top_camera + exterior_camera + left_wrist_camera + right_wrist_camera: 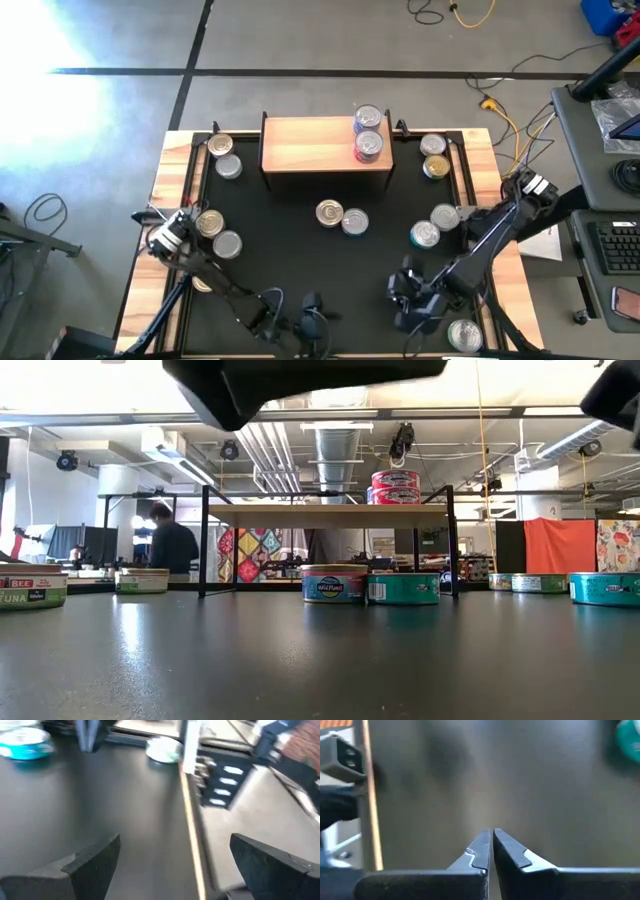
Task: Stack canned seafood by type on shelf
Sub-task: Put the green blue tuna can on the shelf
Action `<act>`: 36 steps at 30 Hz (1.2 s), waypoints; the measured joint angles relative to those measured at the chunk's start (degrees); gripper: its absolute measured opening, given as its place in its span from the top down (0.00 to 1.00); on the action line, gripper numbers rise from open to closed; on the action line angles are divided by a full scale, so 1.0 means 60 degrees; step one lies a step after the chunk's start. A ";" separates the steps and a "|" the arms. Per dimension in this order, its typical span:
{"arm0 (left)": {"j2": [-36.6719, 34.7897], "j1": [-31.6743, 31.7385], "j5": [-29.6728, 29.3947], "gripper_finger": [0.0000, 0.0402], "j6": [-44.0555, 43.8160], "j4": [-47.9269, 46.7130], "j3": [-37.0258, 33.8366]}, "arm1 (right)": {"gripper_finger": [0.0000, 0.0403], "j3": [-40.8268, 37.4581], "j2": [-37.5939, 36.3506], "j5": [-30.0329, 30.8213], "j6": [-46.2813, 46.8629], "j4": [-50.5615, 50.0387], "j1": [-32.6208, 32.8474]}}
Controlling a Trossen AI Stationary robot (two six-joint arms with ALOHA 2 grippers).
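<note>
Your black table [300, 260] carries the shelf [310, 145] at its far edge, a few tins [368, 133] already on the shelf's right end. Two loose cans — the centre pair [341, 217] — lie ahead of both arms, slightly nearer the right gripper [412, 292], whose fingers are pressed together, empty. The left gripper [290, 315] holds nothing — fingers spread apart.

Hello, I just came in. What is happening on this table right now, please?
A two-armed robot is sorting seafood tins onto the small wooden shelf. A few cans already sit at its right end; the other cans lie scattered on the black table. Neither arm holds anything: the left pincer is open, the right pincer shut and empty, both near the front edge.
</note>
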 joint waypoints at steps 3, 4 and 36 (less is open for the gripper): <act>0.0483 -0.0062 -0.0823 0.10 -0.0303 -0.0030 0.0290 | 0.97 -0.0008 -0.0030 0.0891 0.0535 -0.0707 -0.0048; 0.0640 -0.0062 -0.0918 0.10 -0.0366 -0.0036 0.0375 | 0.97 -0.0022 -0.0032 0.1230 0.0590 -0.0740 -0.0104; 0.0709 -0.0370 -0.2437 0.10 -0.0643 -0.0081 0.0056 | 0.97 -0.2246 0.1329 0.0798 -0.3077 0.4520 -0.5285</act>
